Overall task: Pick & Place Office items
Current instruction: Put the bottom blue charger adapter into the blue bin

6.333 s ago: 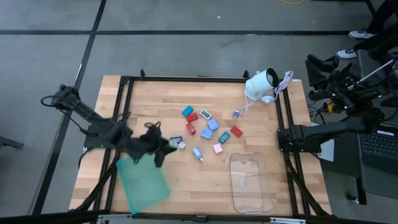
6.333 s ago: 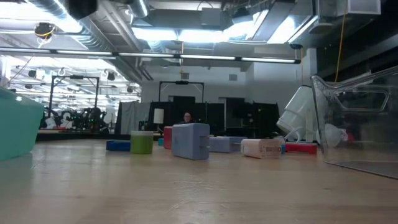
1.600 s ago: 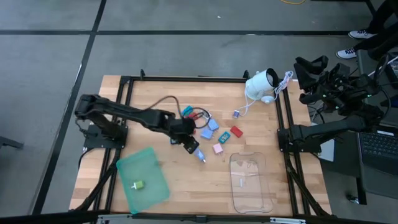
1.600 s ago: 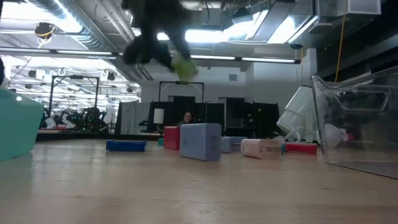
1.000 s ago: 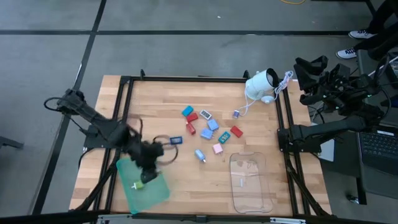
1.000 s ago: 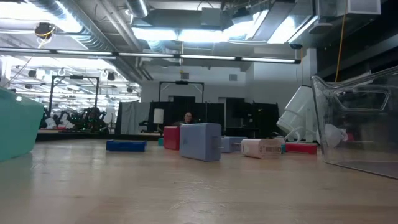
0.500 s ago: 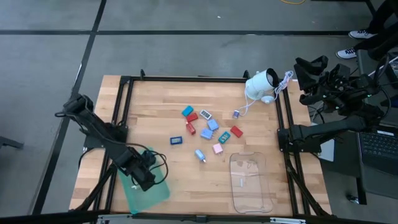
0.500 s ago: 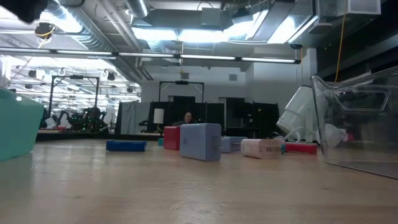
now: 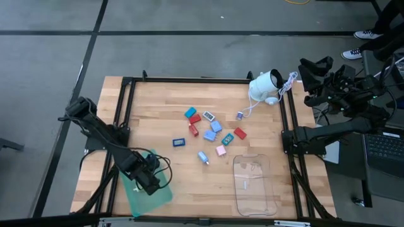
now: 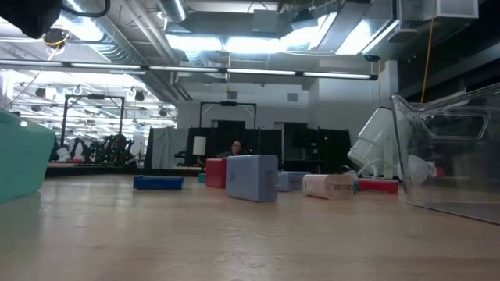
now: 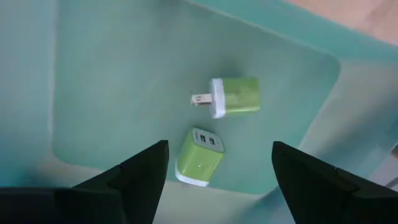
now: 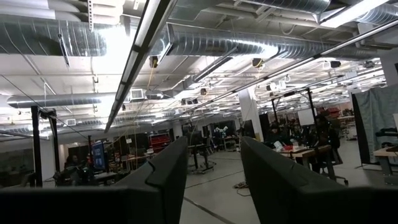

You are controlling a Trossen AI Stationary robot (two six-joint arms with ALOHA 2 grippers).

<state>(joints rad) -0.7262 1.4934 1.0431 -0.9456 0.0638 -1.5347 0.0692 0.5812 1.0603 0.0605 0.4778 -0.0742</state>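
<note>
Left gripper [image 9: 148, 181]: over the green tray [image 9: 163, 195] at the table's front-left corner, fingers spread apart — holding nothing.
Green chargers: two small lime-green plug blocks lie on the tray floor, just beside each other; one [image 11: 235, 96] shows white prongs on its side, the other [image 11: 199, 157] shows a white face with two ports.
Office items [image 9: 209, 131]: tiny blue, red, pink and teal rectangles scattered mid-table — a dark blue one [image 9: 178, 142] sits nearest the green tray.
Clear tray [image 9: 255, 197]: front-right of the table.
Right gripper [image 12: 212, 163]: raised off the table's right side, fingers parted, empty.
</note>
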